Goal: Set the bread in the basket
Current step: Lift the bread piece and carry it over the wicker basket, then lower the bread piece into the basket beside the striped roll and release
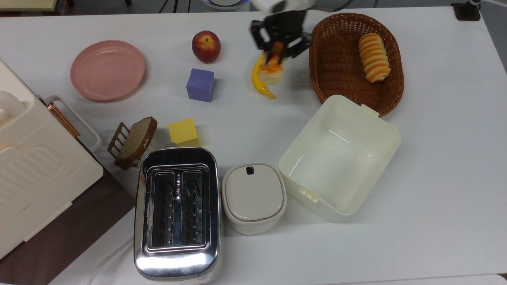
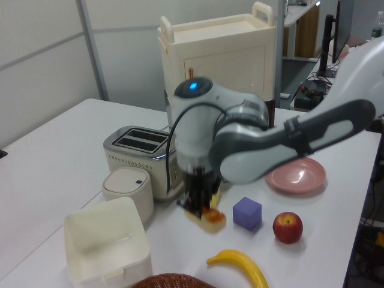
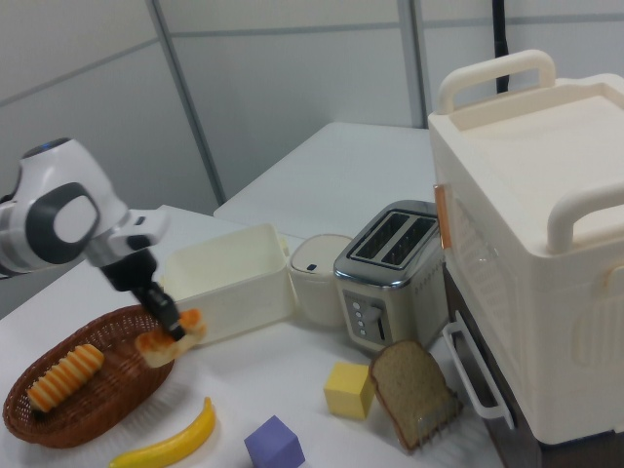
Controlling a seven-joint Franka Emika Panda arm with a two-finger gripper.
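The bread (image 1: 271, 70), a small orange-glazed bun, hangs in the air with my gripper (image 1: 276, 54) shut on its upper end. In the top view it is over the banana (image 1: 259, 84), just left of the basket's left rim. The brown wicker basket (image 1: 341, 59) holds a longer striped roll (image 1: 373, 57). The left view has the bread (image 2: 212, 218) below the gripper (image 2: 201, 206), well above the table. In the right view the bread (image 3: 172, 336) hangs beside the near rim of the basket (image 3: 107, 405), held by the gripper (image 3: 168, 320).
A cream square tub (image 1: 374, 118) stands right below the basket in the top view. An apple (image 1: 206, 46), purple cube (image 1: 201, 85), yellow cube (image 1: 183, 131) and pink plate (image 1: 107, 70) lie to the top view's left. A toaster (image 1: 177, 209), lidded pot (image 1: 254, 196) and racked bread slice (image 1: 136, 138) stand nearer.
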